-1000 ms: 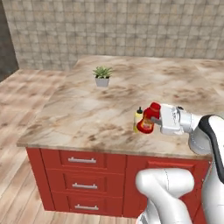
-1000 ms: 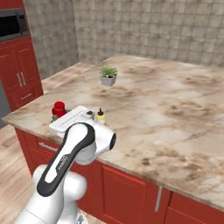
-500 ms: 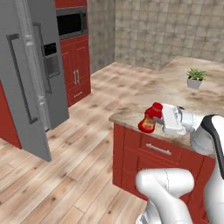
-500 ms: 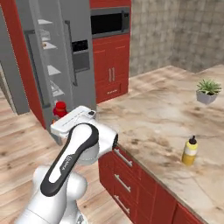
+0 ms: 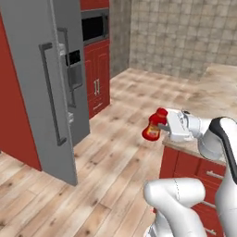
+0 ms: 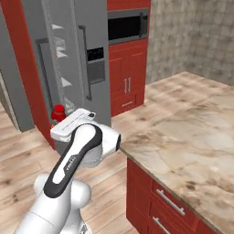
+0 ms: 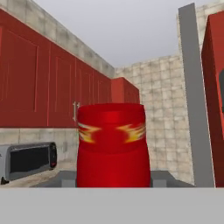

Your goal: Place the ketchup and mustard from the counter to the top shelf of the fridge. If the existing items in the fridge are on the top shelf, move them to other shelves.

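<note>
Ketchup carried in closed gripper, clear of the counter, fridge ahead.

Left base view: the gripper [image 5: 159, 127] is clamped on the ketchup [image 5: 153, 128], tilted, cap up and right, above wood floor beside the counter [image 5: 194, 147]; the fridge [image 5: 48, 83] stands left, door ajar. Right base view: the ketchup [image 6: 58, 113] peeks past the hand, near the fridge [image 6: 68, 59] shelves. Hand view: the ketchup [image 7: 112, 146] blocks the centre; its orientation is probably upright here.

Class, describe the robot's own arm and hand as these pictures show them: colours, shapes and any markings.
The arm is made of rounded glossy white segments with dark grey to black joints. One link bears a black band with small white lettering, too small to read. The boxy white hand has dark detailing.
</note>
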### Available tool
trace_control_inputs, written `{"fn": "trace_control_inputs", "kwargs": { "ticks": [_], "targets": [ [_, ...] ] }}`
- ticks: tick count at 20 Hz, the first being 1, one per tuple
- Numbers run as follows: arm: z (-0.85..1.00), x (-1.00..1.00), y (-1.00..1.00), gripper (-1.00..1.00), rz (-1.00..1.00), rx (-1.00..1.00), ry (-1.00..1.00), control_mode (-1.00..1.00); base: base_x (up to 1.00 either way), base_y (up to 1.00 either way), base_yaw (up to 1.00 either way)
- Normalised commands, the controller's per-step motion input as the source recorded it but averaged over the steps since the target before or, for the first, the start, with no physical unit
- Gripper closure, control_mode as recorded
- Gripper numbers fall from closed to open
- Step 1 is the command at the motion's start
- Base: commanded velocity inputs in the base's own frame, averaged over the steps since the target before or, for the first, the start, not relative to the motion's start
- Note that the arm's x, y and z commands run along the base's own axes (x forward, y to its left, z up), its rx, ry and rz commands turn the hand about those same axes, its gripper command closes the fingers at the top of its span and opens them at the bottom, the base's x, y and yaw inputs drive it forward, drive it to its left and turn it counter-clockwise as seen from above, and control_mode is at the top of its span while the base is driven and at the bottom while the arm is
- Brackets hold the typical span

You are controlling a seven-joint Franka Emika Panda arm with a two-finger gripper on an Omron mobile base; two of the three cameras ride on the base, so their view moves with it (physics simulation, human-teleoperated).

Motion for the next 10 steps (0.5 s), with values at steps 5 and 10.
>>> {"fn": "trace_control_inputs", "kwargs": {
  "ticks": [5,10],
  "targets": [
    [0.00,0.00,0.00,1.00,0.00,0.00,0.00,1.00,0.97,0.98,-0.54],
    [0.00,0.00,0.00,1.00,0.00,0.00,0.00,1.00,0.58,0.97,-0.60]
  ]
}}
